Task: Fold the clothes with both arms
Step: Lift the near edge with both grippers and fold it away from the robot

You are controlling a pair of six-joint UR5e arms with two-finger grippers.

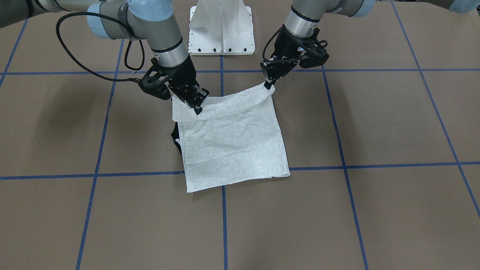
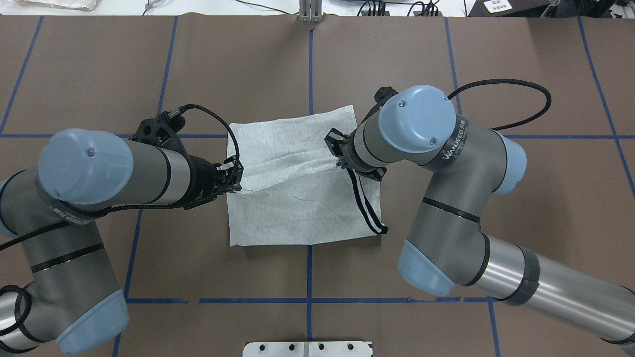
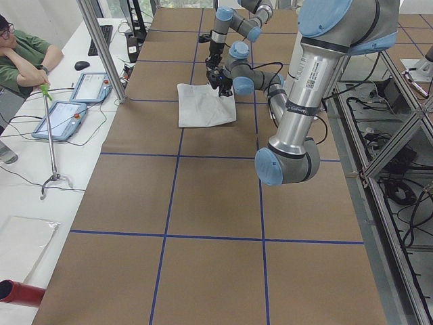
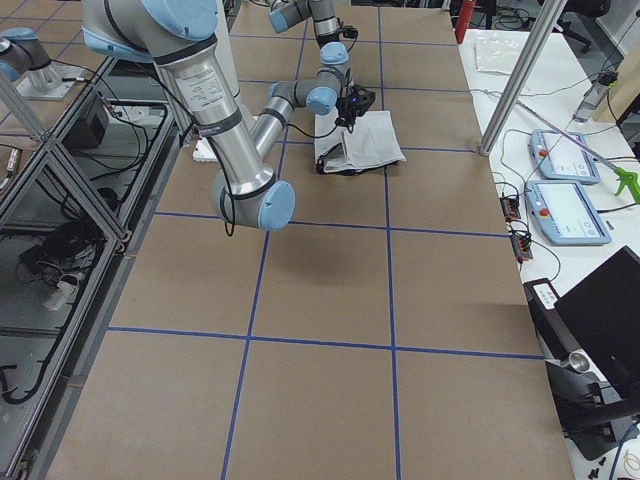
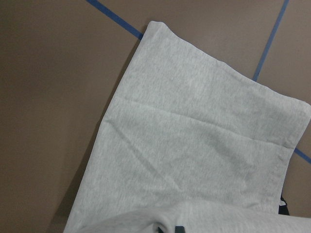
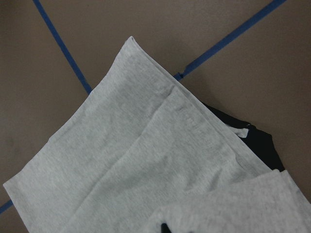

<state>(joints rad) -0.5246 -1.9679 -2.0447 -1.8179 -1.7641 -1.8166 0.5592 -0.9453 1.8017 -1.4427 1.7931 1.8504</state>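
Two arms of mine work over one broad brown table [image 1: 375, 123], its covering ruled into large squares by blue tape lines [image 1: 375, 164]. Along the side opposite my base runs a white bench [image 3: 17, 203] with two tablets [image 3: 59, 118] on it, and a seated person in green [image 3: 27, 57] leans at its far end. My white pedestal [image 1: 221, 30] stands at the table's edge. Just in front of it, near the middle of the table, lies the grey T-shirt [image 1: 232, 146], folded to a rough rectangle with the plain side up, across a tape crossing. The edge nearest my base is raised off the table and sags as a band between my grippers. My left gripper [image 1: 269, 86] is closed tight on one end of that band, and my right gripper [image 1: 197, 109] is clamped on the other. A black-striped cuff [image 2: 366, 210] pokes out from the fold on my right side.
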